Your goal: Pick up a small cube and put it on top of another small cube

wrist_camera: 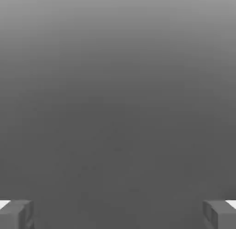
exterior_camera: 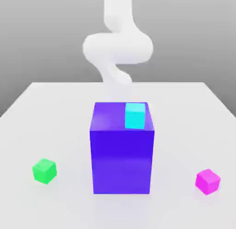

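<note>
Jaws wide open, empty. Magenta cube (exterior_camera: 207,181) on worktop (exterior_camera: 55,112) at 4 o'clock of big blue-purple block (exterior_camera: 122,149); green cube (exterior_camera: 44,171) at 8 o'clock. Risk: carrying across clips the block or the cyan cube (exterior_camera: 135,115) on top of it.

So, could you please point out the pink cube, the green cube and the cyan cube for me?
pink cube (exterior_camera: 208,181): exterior view, middle of its front.
green cube (exterior_camera: 44,171): exterior view, centre of the cube.
cyan cube (exterior_camera: 135,116): exterior view, front face.
</note>
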`<move>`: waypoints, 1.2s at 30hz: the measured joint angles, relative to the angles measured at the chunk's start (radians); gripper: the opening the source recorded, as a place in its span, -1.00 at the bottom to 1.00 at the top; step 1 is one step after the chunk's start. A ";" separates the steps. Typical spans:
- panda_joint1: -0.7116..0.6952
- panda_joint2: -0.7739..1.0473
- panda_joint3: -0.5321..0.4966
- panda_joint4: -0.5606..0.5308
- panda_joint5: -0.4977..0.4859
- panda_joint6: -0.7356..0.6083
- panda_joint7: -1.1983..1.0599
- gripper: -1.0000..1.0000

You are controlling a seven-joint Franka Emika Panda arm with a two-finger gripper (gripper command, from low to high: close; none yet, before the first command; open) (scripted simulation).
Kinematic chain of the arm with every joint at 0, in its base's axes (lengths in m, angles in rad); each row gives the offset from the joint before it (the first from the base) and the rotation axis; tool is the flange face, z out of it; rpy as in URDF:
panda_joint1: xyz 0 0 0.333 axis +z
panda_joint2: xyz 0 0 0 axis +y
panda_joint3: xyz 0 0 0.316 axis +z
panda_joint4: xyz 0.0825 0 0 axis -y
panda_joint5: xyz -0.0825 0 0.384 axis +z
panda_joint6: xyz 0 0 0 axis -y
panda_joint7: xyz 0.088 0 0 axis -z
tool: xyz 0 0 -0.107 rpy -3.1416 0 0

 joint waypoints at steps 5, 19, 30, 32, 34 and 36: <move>0.085 0.187 0.036 -0.053 0.064 0.087 -0.015 0.00; 0.276 0.695 0.216 -0.201 0.035 0.332 0.089 0.00; 0.454 1.089 0.104 -0.219 -0.229 0.577 0.316 -1.00; 0.454 1.089 0.104 -0.219 -0.229 0.577 0.316 -1.00; 0.454 1.089 0.104 -0.219 -0.230 0.578 0.317 -1.00; 0.459 1.104 0.098 -0.216 -0.236 0.590 0.322 -1.00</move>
